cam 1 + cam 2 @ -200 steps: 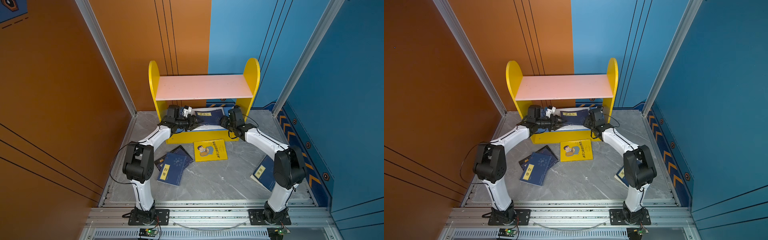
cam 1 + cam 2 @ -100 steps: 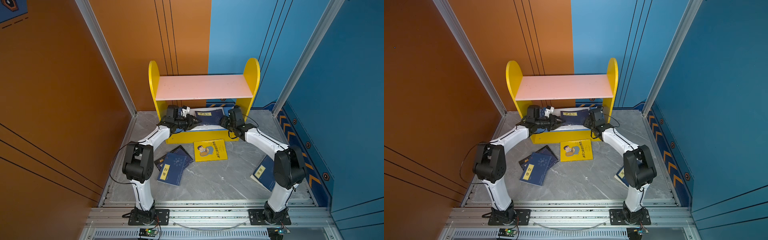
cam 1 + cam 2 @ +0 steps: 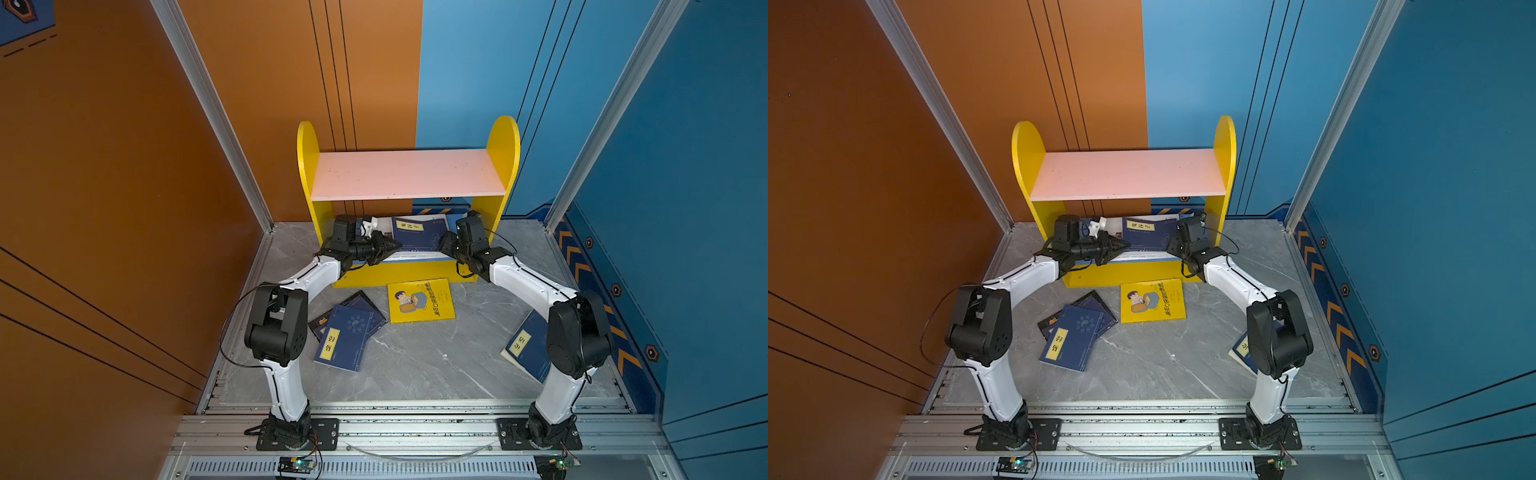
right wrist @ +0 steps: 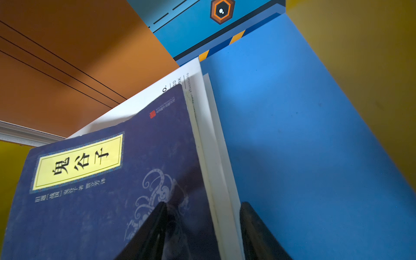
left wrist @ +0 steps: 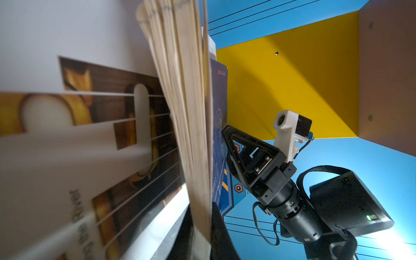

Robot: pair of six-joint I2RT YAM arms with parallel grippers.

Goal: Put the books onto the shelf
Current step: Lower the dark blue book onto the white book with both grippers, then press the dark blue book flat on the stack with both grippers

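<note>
Books (image 3: 419, 232) lean on the shelf (image 3: 407, 174), lower tier. Your left tool (image 5: 201, 236) pinches their pages; right tool (image 4: 203, 216) clamps both.

In both top views an orange wall (image 3: 104, 166) fills the left of the frame and a blue wall (image 3: 706, 187) the right — orange chevrons (image 3: 567, 240) run along its lower edge. A grey marbled floor (image 3: 415, 370) lies at centre, an aluminium rail (image 3: 415, 432) along the bottom.
</note>
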